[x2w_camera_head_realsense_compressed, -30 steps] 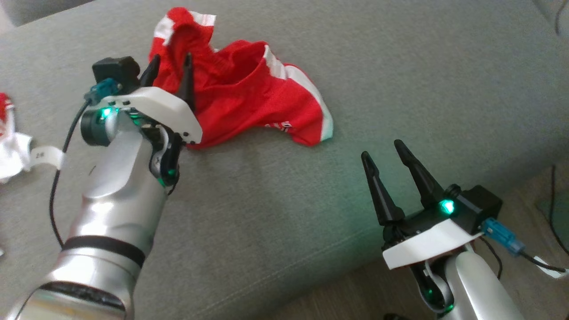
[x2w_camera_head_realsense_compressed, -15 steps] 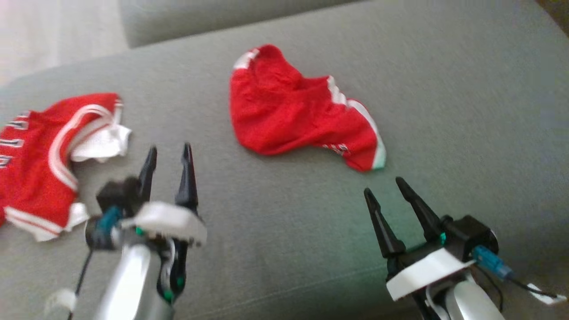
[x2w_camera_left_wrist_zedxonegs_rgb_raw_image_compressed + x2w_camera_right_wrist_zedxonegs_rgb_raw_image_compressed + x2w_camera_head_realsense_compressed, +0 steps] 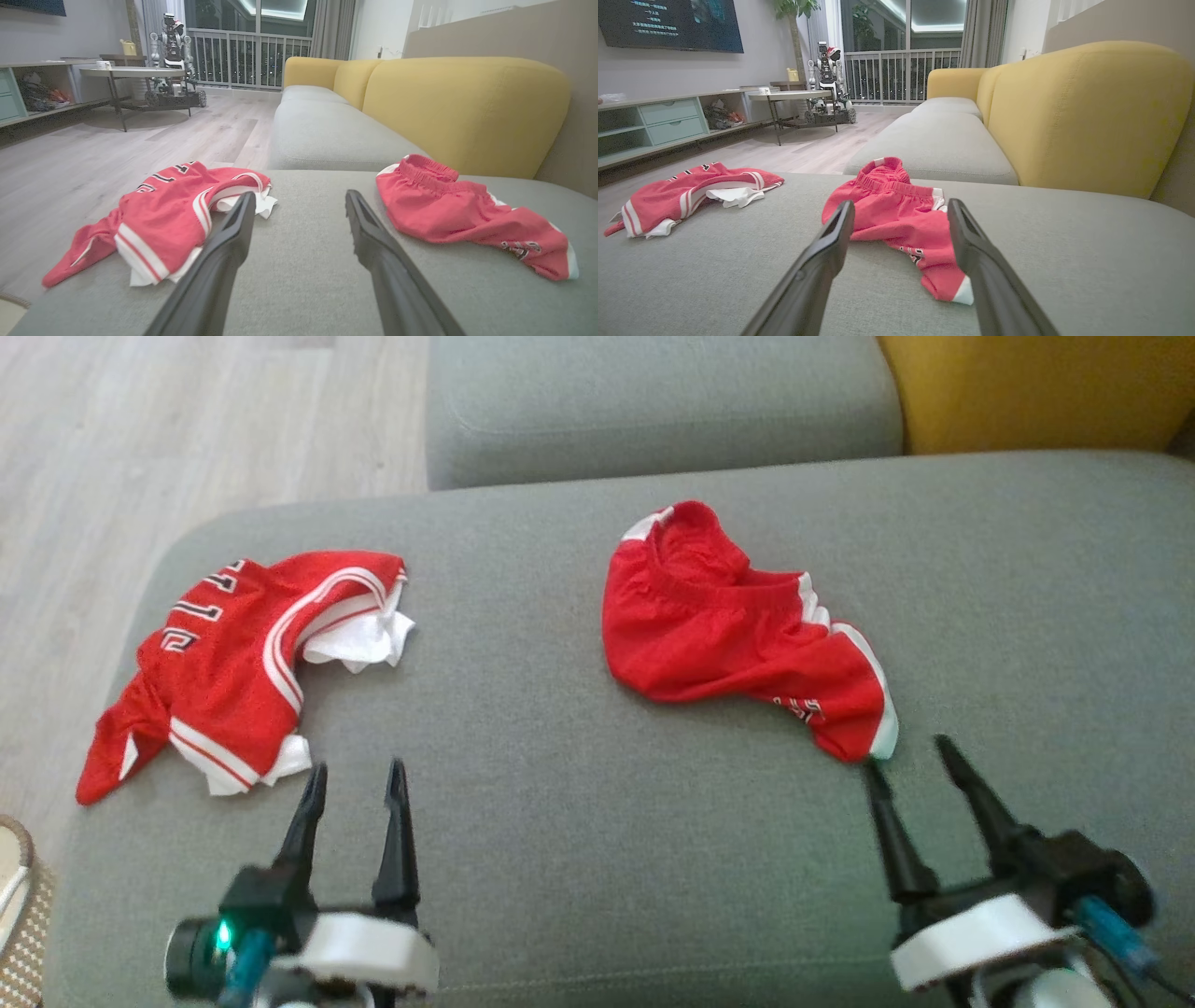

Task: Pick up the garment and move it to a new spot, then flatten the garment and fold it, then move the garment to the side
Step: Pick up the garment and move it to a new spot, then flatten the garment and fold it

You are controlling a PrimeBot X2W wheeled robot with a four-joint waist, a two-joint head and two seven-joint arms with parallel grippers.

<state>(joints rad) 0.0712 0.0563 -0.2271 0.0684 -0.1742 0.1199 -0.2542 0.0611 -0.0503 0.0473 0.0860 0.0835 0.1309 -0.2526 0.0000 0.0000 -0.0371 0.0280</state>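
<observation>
Left end effector (image 3: 357,773) and right end effector (image 3: 908,758) hover low over the near edge of the sofa (image 3: 560,859), fingers spread, empty, pointing forward. Shorts (image 3: 728,639) lie crumpled just beyond the right fingertips; a jersey (image 3: 233,653) lies further left.

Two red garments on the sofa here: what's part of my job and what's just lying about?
Job: red shorts, crumpled, likely the garment; left gripper and right gripper, both open; grey seat cushion.
Lying about: red jersey; yellow backrest; wheeled robot across the room.

red shorts (image 3: 738,635) | white side trim; crumpled; unfolded | lying on grey sofa seat (image 3: 560,859)
</observation>
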